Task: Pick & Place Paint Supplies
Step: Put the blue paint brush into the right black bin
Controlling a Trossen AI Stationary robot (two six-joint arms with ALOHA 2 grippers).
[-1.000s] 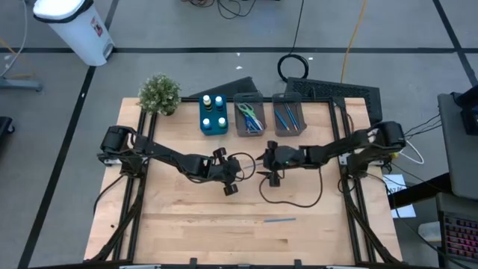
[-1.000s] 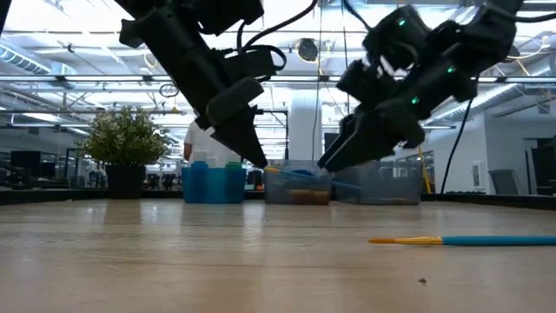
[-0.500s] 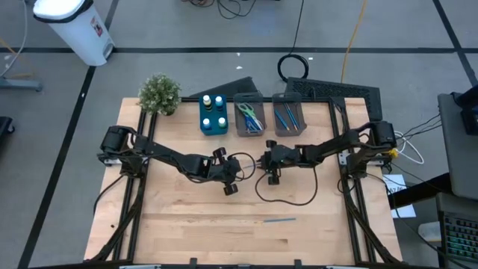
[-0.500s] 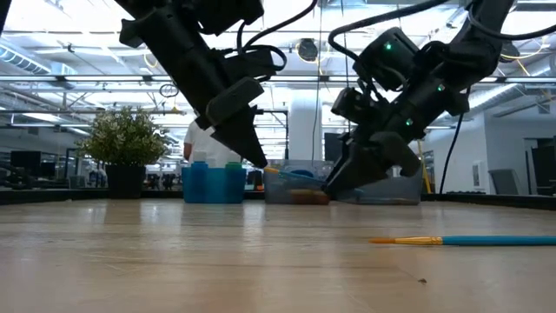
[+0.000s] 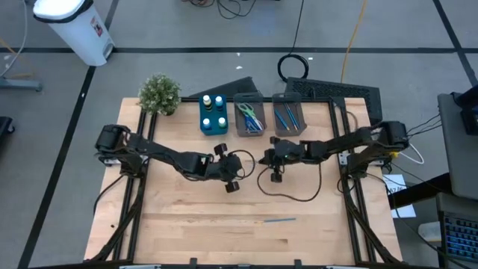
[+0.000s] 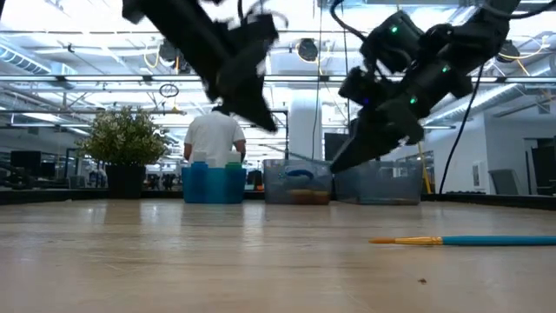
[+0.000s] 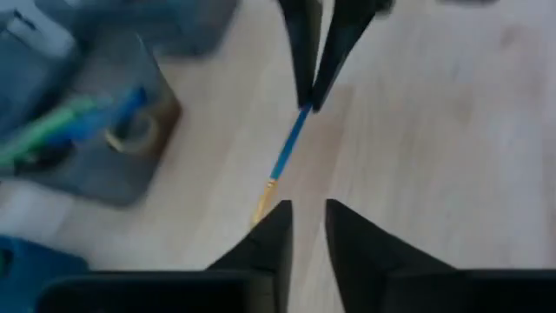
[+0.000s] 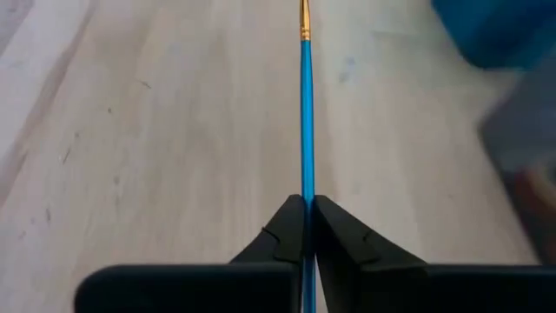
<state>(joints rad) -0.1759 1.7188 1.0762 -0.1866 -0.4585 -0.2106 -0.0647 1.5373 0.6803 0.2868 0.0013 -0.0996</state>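
**Open boards in front, crowded back edge**

Lying alone near the front edge of the table [image 5: 187, 224]: a loose brush [image 5: 280, 220], with bare wood all around it. Crowding the back edge, side by side: potted plant [image 5: 159, 93], blue bin [image 5: 213, 114] and two grey bins [image 5: 250, 119]. Meeting over mid-table: left gripper [image 5: 240, 166], slightly parted, and right gripper [image 5: 261, 159], clamping a held brush [image 8: 306, 113], leaving little room between. Sagging beneath the right arm: a cable loop [image 5: 287, 196].

A pale wooden bench [image 5: 187, 224] carries a potted plant [image 5: 160, 94], a blue bin [image 5: 213, 114], two grey bins [image 5: 251, 117]; one brush [image 5: 280, 220] lies near its front.
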